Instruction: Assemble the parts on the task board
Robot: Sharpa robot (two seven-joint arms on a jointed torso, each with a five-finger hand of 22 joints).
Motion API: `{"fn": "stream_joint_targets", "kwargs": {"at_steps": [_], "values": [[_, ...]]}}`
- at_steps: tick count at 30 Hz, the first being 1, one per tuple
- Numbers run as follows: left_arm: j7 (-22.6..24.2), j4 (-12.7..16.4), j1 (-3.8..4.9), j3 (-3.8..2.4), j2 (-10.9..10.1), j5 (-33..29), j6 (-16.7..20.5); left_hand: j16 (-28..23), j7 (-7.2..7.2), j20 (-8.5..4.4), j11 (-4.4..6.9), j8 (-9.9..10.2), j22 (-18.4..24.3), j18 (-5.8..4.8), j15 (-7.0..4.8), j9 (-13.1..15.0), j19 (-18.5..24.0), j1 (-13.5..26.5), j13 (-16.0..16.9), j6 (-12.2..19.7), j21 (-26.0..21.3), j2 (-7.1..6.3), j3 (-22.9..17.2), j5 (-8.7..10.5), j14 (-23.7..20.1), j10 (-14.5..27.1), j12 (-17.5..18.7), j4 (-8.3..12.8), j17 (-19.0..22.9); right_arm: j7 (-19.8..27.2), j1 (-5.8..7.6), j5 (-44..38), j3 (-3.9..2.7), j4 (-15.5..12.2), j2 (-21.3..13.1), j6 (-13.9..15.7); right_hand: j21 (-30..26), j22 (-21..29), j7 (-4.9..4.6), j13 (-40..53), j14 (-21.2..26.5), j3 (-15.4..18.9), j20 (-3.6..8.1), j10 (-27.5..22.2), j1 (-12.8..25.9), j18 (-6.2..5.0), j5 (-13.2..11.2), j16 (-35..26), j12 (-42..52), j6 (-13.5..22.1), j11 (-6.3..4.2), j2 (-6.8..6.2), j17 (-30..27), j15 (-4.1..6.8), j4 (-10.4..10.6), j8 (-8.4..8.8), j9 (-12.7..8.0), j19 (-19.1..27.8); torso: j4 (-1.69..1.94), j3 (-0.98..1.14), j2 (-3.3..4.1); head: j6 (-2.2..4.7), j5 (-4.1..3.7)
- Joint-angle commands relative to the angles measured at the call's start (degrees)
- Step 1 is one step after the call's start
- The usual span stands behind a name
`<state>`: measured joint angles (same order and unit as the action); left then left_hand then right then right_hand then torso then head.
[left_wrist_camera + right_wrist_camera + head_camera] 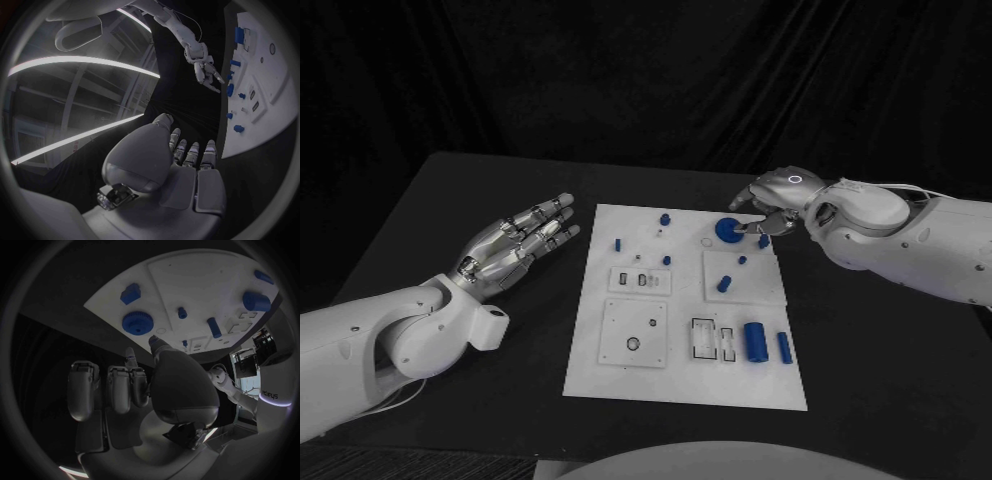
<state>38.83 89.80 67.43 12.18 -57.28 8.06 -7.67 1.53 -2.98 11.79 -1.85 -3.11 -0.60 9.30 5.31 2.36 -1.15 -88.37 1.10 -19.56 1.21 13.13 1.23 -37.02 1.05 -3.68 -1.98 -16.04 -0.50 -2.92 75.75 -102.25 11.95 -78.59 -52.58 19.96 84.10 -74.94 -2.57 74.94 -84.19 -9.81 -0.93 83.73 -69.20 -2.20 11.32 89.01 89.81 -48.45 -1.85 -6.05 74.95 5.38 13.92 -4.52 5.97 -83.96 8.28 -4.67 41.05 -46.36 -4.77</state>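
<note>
Black tabletop stretches under me, dark cloth hanging behind it, and the white board lies in the middle. My left hand hovers over the bare tabletop just beside the board's left edge, palm facing sideways, its fingers straight and a little apart, holding nothing; from the left wrist I see them pointing toward the board's edge. My right hand sits at the board's far right corner, its fingers curled down near a round blue gear. From the right wrist the gear lies flat on the board just beyond my fingertips, and I cannot tell whether they touch it; nothing sits in that hand's grasp. Small blue pegs stand about the board's far half, another peg stands near the middle, and a thick blue cylinder with a thinner pin beside it lies near the board's near right corner.
</note>
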Motion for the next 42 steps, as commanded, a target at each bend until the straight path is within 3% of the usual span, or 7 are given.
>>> {"fn": "stream_joint_targets", "kwargs": {"at_steps": [1, 8, 20, 25, 35, 42], "values": [[2.36, 0.04, 0.11, -0.04, 0.12, 0.11, -0.88, -0.32, -0.12, -0.01, 0.05, 0.3, 0.03, 0.86, 0.24, 0.0, -0.04, -0.49, -0.06, 0.2, -0.28, -0.1, -0.44, 0.34, -0.3, 0.49, -0.2, -0.01, 0.04, -2.23, -0.32, 0.22, -0.03, 0.53, 0.3, -2.57, 0.34, -10.93, -0.14, 15.06, -5.5, -0.34, 0.21, 6.27, -0.91, 0.57, 1.11, 0.31, 0.19, 0.42, -0.1, 0.22, 13.82, 0.41, -0.5, -0.07, 0.22, -2.61, 0.01, 0.01, -0.03, -0.06, 0.11], [2.26, 0.07, 0.11, -0.04, 0.06, 0.11, -0.96, -0.32, -0.12, 0.01, 0.1, 0.3, 0.03, 0.86, 0.29, 0.0, -0.04, -0.5, -0.07, 0.2, -0.28, -0.09, -0.51, 0.32, -0.3, 0.52, -0.2, 0.0, 0.04, -2.39, -0.76, 0.23, -0.03, 1.92, 1.03, -3.17, 0.09, -10.86, -0.19, 15.06, -5.45, -0.57, 0.24, 6.27, -1.5, 0.49, 2.77, 0.18, 0.19, 1.11, -0.07, 0.43, 13.62, 0.44, -1.07, 0.09, 0.58, -2.42, 0.06, -0.03, -0.06, 0.26, 0.32], [2.25, 0.01, 0.11, -0.04, 0.18, 0.11, -1.12, -0.31, -0.12, 0.03, 0.11, 0.29, 0.03, 0.86, 0.31, 0.0, -0.04, -0.51, -0.07, 0.18, -0.29, -0.09, -0.54, 0.3, -0.29, 0.54, -0.19, 0.02, 0.03, -2.05, -1.04, 0.24, -0.04, 3.57, 2.83, -3.87, 0.08, -10.95, -0.08, 15.06, -5.47, -0.62, 0.26, 6.27, -2.22, 0.49, 1.48, 0.22, 0.19, 1.81, -0.11, 0.4, 13.73, 0.48, -1.93, 0.2, 0.85, -2.4, 0.17, -0.04, -0.13, 0.15, 0.07], [2.22, -0.01, 0.11, -0.04, 0.21, 0.11, -1.19, -0.32, -0.12, 0.05, 0.11, 0.3, 0.03, 0.86, 0.34, 0.0, -0.04, -0.53, -0.07, 0.25, -0.29, -0.09, -0.61, 0.26, -0.3, 0.58, -0.19, 0.05, 0.04, -1.99, -1.42, 0.24, -0.04, 4.95, 3.76, -4.5, -0.09, -10.86, -0.14, 15.06, -5.49, -0.61, 0.28, 6.27, -2.37, 0.44, 1.21, 0.26, 0.19, 1.65, -0.1, 0.4, 13.8, 0.51, -2.13, 0.06, 0.99, -2.29, 0.01, -0.04, -0.14, -0.03, 0.24], [2.13, -0.02, 0.11, -0.04, 0.23, 0.11, -1.31, -0.32, -0.12, 0.05, 0.11, 0.3, 0.03, 0.86, 0.34, 0.0, -0.04, -0.53, -0.07, 0.25, -0.29, -0.09, -0.61, 0.26, -0.3, 0.58, -0.19, 0.05, 0.04, -1.6, -2.25, 0.24, -0.04, 7.04, 5.05, -5.74, -0.71, -10.59, -0.28, 15.06, -5.4, -0.59, 0.26, 6.27, -2.87, 0.28, 1.4, 0.04, 0.19, -0.61, 0.04, 0.81, 13.48, 0.46, -3.13, -1.79, 2.64, -1.9, 0.09, -0.03, -0.14, -0.3, 0.19], [2.07, -0.07, 0.1, -0.04, 0.32, 0.11, -1.47, -0.3, -0.11, 0.09, 0.11, 0.31, 0.03, 0.86, 0.4, -0.01, -0.04, -0.56, -0.08, 0.31, -0.29, -0.08, -0.72, 0.22, -0.29, 0.62, -0.19, 0.09, 0.03, -1.14, -2.41, 0.24, -0.04, 7.92, 5.61, -6.38, -0.88, -10.5, -0.31, 15.06, -5.38, -0.6, 0.26, 6.27, -3.04, 0.23, 1.5, -0.02, 0.19, -0.65, 0.05, 0.77, 13.4, 0.46, -3.35, -1.96, 2.82, -1.79, 0.1, 0.0, -0.1, -0.39, -0.04]]}}
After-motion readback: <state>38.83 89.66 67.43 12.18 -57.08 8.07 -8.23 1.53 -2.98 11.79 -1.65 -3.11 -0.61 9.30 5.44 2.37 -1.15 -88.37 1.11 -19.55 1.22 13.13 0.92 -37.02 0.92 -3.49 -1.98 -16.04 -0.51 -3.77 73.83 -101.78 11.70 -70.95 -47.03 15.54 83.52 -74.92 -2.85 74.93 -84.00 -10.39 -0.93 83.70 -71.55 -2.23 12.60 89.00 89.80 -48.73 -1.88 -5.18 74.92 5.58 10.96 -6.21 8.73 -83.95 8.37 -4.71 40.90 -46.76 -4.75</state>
